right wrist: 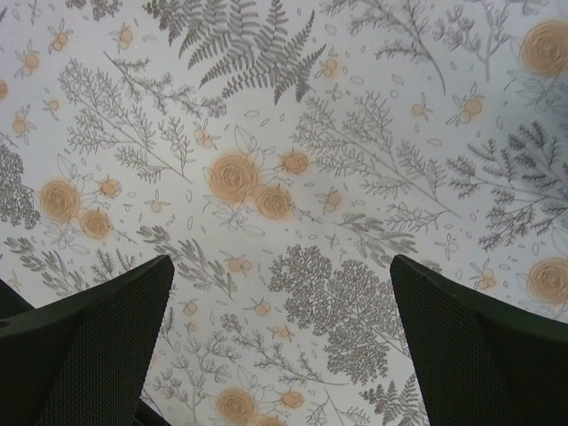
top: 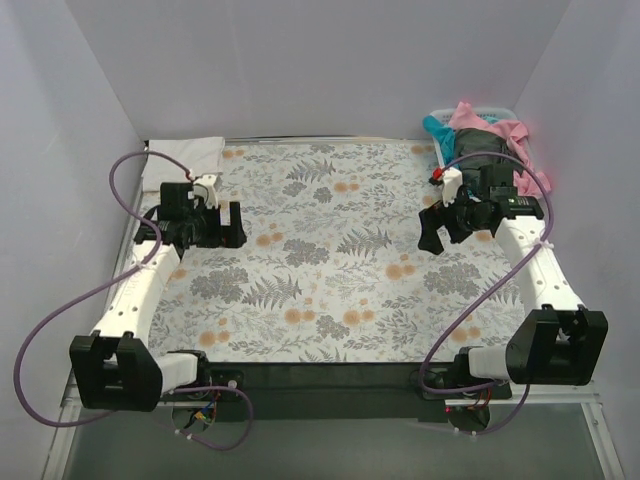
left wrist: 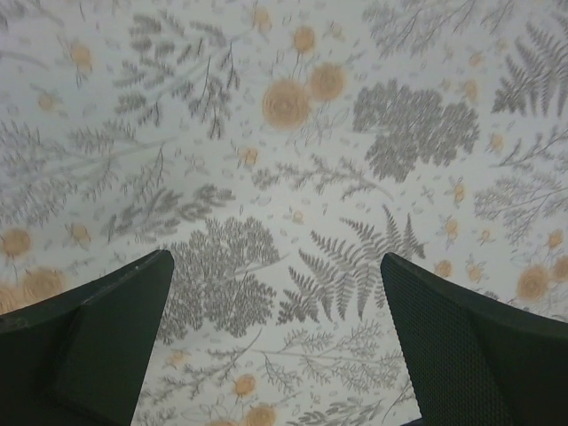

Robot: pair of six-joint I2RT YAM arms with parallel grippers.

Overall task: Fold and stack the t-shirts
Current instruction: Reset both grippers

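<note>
A folded white t-shirt (top: 187, 153) lies at the far left corner of the printed sheet. A pile of pink (top: 500, 130), teal (top: 437, 127) and dark grey-green (top: 478, 145) t-shirts sits in the white basket (top: 500, 111) at the far right. My left gripper (top: 236, 224) is open and empty over the sheet's left side, near the white shirt. My right gripper (top: 433, 232) is open and empty over the sheet's right side, just in front of the basket. Both wrist views show only wide-apart black fingers (left wrist: 98, 342) (right wrist: 479, 355) over bare sheet.
The fern-and-orange-flower sheet (top: 340, 250) covers the table between the arms. White walls close the left, right and far sides. Purple cables loop beside each arm. A dark strip runs along the near edge between the arm bases.
</note>
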